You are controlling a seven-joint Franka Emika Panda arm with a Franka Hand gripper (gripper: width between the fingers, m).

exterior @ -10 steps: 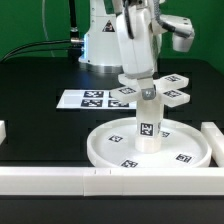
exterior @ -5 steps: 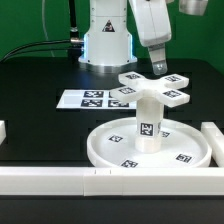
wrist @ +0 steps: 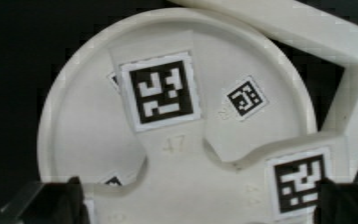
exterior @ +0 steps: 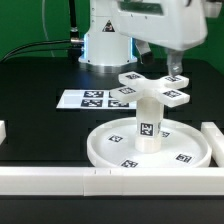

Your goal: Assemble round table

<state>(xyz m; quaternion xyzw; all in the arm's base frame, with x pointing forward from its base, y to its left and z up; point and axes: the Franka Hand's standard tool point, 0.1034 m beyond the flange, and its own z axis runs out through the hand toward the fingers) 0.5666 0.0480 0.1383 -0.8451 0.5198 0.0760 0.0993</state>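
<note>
The large round rimmed disc (exterior: 150, 148) lies near the front rail. The short thick post (exterior: 148, 118) stands upright on its middle. The small cross-shaped piece (exterior: 155, 88) sits on top of the post. My gripper (exterior: 172, 62) hangs above the cross's arm on the exterior view's right, open and empty, apart from it. In the wrist view the disc (wrist: 176, 90) with its tags fills the picture, and one arm of the cross (wrist: 309, 180) shows near a finger. The dark fingertips (wrist: 51, 200) stand wide apart around my gripper (wrist: 202, 208) with nothing held.
The marker board (exterior: 92, 99) lies behind the disc towards the exterior view's left. A long white rail (exterior: 100, 180) runs along the front, another rail (exterior: 212, 135) stands on the right, and a short white piece (exterior: 3, 130) on the left. The robot base (exterior: 105, 45) is at the back.
My gripper has let go of the cross-shaped piece on the post, risen and moved to the exterior view's right. The cross stays on the post.
</note>
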